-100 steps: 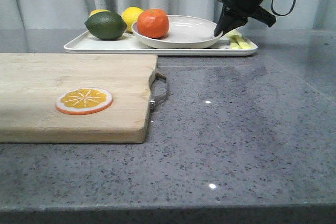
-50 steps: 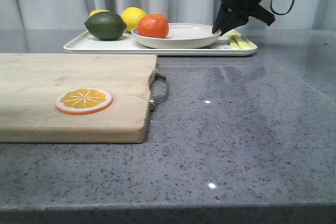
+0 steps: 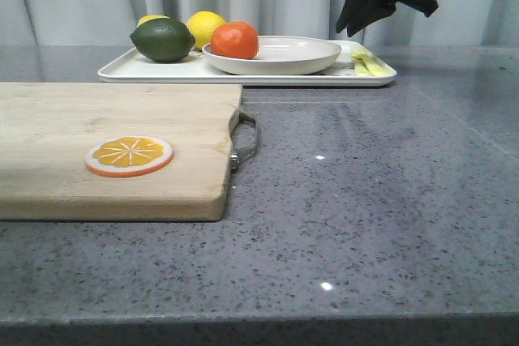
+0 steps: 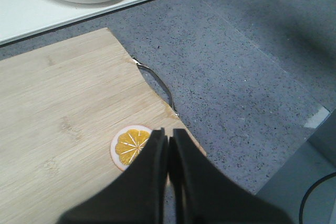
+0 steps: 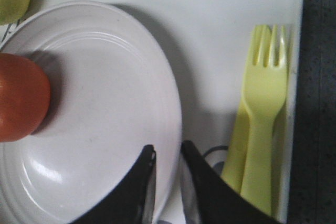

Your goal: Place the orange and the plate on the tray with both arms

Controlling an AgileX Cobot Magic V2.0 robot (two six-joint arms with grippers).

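left end effector point(image 4: 169, 139) closed, empty | over cutting board point(image 4: 58, 108) | beside orange slice point(image 4: 131, 146)

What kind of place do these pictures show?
Probably a kitchen-style counter set up for robot testing: a speckled grey stone worktop, a wooden cutting board, and a white tray holding a plate, fruit and a plastic fork, with curtains behind.

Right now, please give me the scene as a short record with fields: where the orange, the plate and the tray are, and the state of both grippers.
orange: lies in the plate, at its left side
plate: rests flat on the tray
tray: far side of the table, also holds an avocado, a lemon and a yellow fork
left gripper: shut, empty, above the cutting board
right gripper: narrowly open, above the plate rim, holding nothing
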